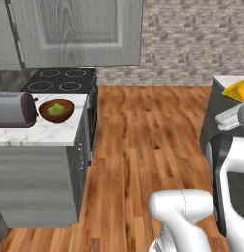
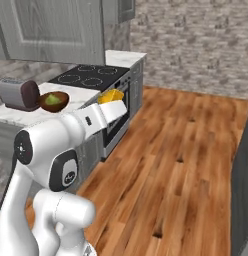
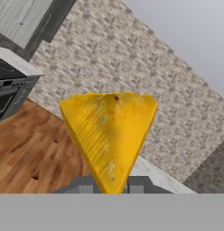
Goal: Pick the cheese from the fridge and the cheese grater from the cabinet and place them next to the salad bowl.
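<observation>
One mottled yellow cheese [image 3: 109, 135] wedge between jaws

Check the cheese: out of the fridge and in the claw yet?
Yes, out and held. In the hand view the cheese sits wedged between the claw tips, over the wooden floor, not yet by the salad bowl.

Cheese [image 3: 109, 135] matt, mottled yellow; bowl [image 1: 56, 110] brown wood; table [image 1: 50, 132] glossy marble; floor [image 1: 143, 147] polished wood planks.
</observation>
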{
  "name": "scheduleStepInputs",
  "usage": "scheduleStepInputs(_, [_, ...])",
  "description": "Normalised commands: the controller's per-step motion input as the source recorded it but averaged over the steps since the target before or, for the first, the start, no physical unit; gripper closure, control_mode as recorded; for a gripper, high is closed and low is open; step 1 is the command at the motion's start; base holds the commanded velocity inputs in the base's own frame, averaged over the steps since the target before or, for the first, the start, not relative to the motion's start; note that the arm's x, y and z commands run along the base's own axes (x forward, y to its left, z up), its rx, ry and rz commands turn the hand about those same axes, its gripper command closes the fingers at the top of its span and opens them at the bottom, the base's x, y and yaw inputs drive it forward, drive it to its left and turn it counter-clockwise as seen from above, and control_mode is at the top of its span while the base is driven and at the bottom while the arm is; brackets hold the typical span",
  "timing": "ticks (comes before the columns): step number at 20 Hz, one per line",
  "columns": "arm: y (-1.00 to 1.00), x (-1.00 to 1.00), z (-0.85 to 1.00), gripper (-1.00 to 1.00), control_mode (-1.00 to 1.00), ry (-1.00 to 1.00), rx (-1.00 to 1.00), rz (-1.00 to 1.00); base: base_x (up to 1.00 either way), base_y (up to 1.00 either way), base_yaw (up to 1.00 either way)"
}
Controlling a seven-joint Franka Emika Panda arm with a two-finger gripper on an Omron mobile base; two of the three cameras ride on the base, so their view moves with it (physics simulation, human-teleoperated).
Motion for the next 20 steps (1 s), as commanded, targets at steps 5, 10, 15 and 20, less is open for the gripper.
scheduleStepInputs(5, [0.00, 0.00, 0.00, 1.00, 1.00, 0.00, 0.00, 0.00, 0.10, 0.62, 0.19])
scheduleStepInputs(10, [0.00, 0.00, 0.00, 1.00, 1.00, 0.00, 0.00, 0.00, 0.33, 0.24, 0.08])
scheduleStepInputs(15, [0.00, 0.00, 0.00, 1.00, 1.00, 0.00, 0.00, 0.00, 0.52, 0.01, 0.05])
scheduleStepInputs(20, [0.00, 0.00, 0.00, 1.00, 1.00, 0.00, 0.00, 0.00, 0.63, 0.00, 0.05])
